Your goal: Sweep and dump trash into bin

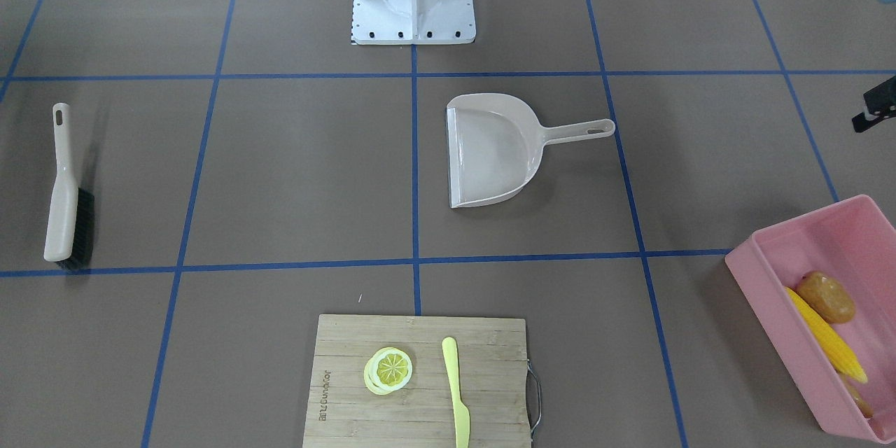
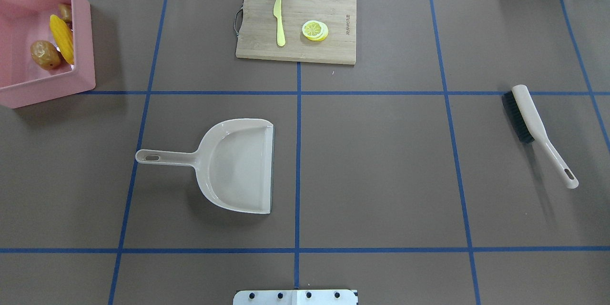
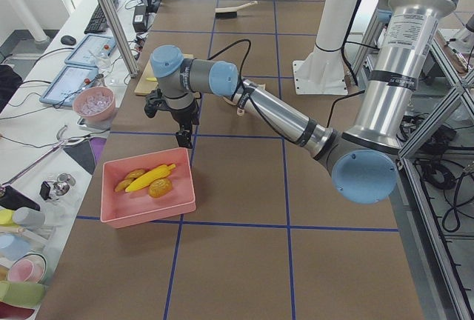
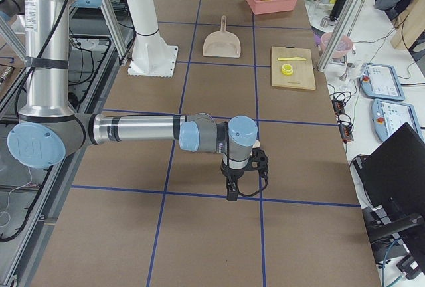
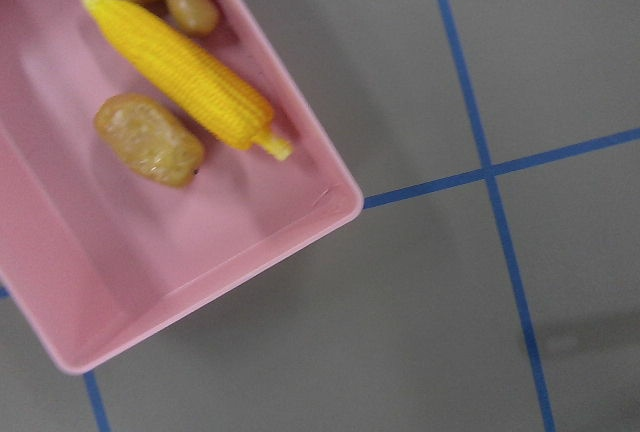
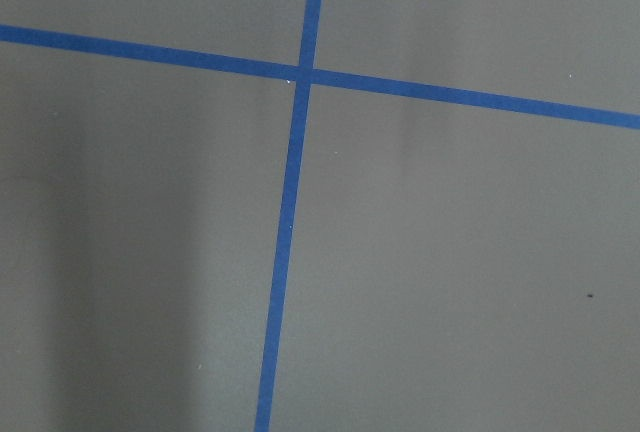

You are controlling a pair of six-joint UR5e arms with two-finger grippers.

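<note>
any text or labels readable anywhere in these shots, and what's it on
Cutting board: a brand mark burnt in along one short edge, too small and blurred to read.
Dustpan, brush, bin, knife: no lettering visible.
Tablets: too small to read.
</note>
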